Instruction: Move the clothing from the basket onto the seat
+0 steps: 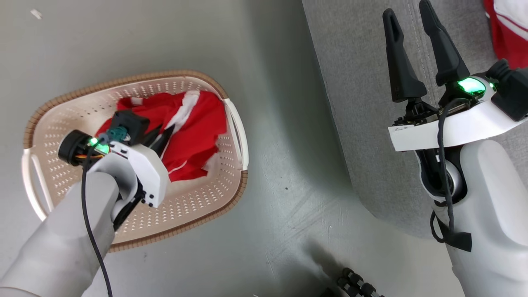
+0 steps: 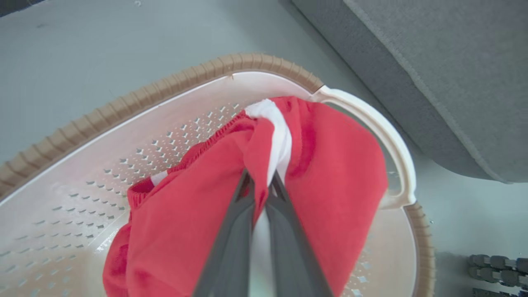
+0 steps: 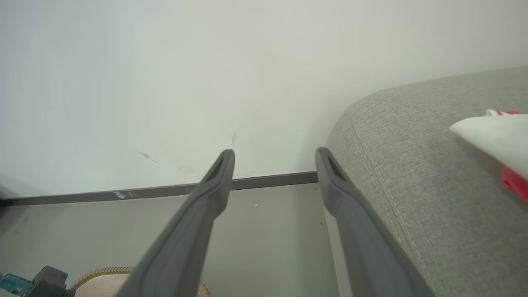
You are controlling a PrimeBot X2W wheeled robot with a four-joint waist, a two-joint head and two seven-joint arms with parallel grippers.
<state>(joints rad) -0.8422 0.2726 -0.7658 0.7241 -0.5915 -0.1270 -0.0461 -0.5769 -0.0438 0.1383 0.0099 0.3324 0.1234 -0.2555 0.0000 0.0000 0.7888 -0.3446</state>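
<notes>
My left gripper (image 2: 260, 181) is down inside the basket (image 1: 123, 80). Its two long dark fingers are pressed together on a bunched fold of the clothing (image 2: 338, 173), pinching red fabric and a white panel between them. The clothing is soft and crumpled, with a gathered elastic hem. It is heaped against the basket's wall on the side of the pale looped handle (image 2: 390, 140) nearest the seat (image 1: 371, 123).

The basket is cream plastic and oval, its walls pierced with rows of small holes and its brown rim ribbed like wickerwork. It stands on the smooth grey floor (image 1: 268, 49), near the seat.

My right gripper (image 1: 407, 12) hangs over the seat's edge by its rounded corner, jaws spread wide with nothing between them. The seat is coarse grey weave with a stitched seam along its edge. Another red-and-white garment (image 1: 509, 33) lies on the seat's top, back from that corner.
</notes>
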